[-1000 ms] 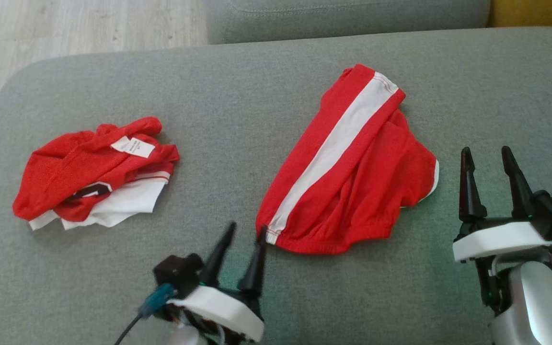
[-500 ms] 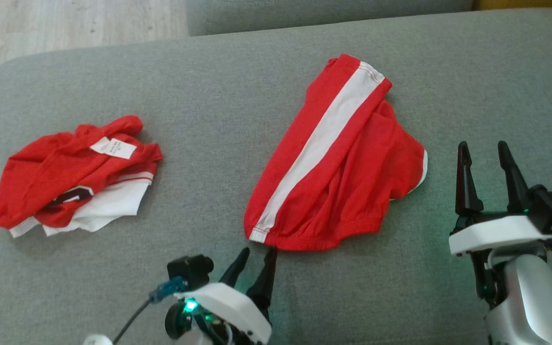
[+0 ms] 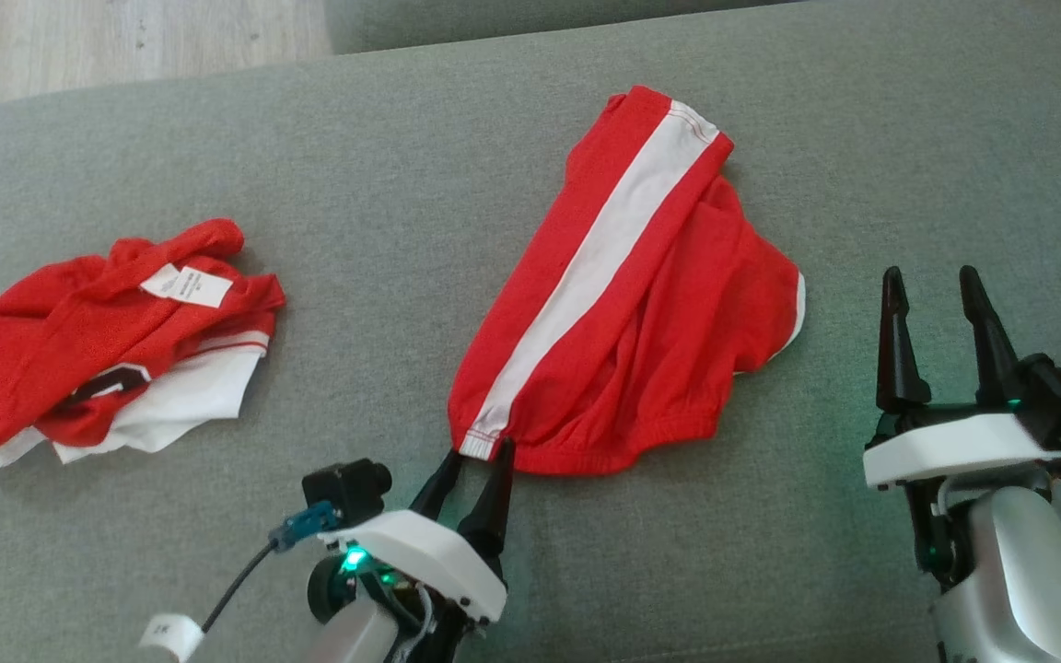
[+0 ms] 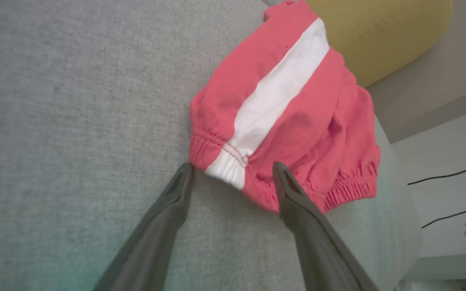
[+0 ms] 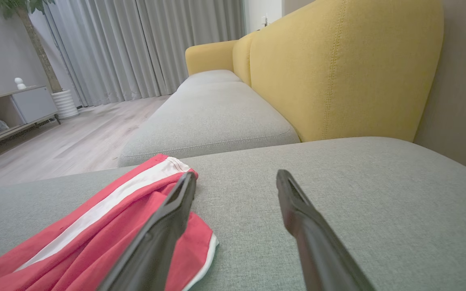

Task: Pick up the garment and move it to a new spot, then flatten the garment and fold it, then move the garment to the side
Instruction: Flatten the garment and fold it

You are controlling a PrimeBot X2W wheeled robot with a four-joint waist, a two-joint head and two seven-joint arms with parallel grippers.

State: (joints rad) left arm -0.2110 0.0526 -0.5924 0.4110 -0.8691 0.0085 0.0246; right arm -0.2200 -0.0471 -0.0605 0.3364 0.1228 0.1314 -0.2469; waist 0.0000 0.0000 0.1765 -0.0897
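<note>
Red shorts (image 3: 623, 295) w/ one white side stripe lie on the grey seat cushion (image 3: 402, 175) of a sofa, right of centre in head view. They are spread out but wrinkled. The stripe runs diagonally from the far leg hem down to the elastic waistband, which is nearest the robot. L gripper (image 3: 479, 449): fingers spread wide, tips at the waistband corner where the stripe ends. In left wrist view, L gripper (image 4: 233, 166) straddles the white stripe end of the shorts (image 4: 281, 101). One fingertip sits on the cushion just beside the waistband edge; the other overlaps the gathered red fabric. Jaws are not closed on the cloth, so nothing is gripped. Whether the tips press the fabric cannot be told. R gripper (image 3: 929, 274): also spread wide and empty, fingers pointing away from the robot, apart from the shorts, to the right of the curved leg hem. In right wrist view, R gripper (image 5: 237, 174) faces bare cushion, w/ the shorts (image 5: 95, 230) to its left, partly behind one finger. The yellow backrest (image 5: 338, 72) stands beyond. A crumpled red-and-white garment (image 3: 52, 350), white label (image 3: 188, 284) up, lies well apart near the cushion's left end. Wood floor (image 3: 125, 37) shows at top left.
</note>
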